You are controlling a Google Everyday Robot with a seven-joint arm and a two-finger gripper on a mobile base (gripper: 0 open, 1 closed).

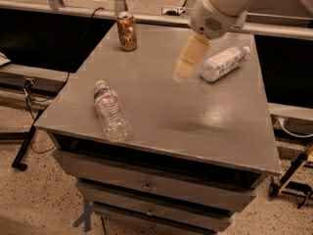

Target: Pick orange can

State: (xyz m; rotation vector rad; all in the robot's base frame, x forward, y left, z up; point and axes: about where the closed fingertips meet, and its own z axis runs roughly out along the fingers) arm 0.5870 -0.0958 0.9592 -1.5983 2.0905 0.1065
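A grey desk (pixel 195 131) with drawers (pixel 146 186) stands on a speckled floor (pixel 34 204). A pale rail (pixel 73 11) runs across at twelve o'clock, above a dark panel (pixel 44 43). A cable (pixel 27 89) trails at nine. The gripper (pixel 185 68) hangs over the desk toward one o'clock.

Lab or workshop setting: grey metal drawer cabinet (pixel 146 186), speckled floor (pixel 34 204), loose cables (pixel 28 84). Claw (pixel 182 73) hangs above the tabletop (pixel 195 126) middle.

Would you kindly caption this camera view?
Gripper hovers beside the white-labelled bottle; orange can upright at the far-left table corner.
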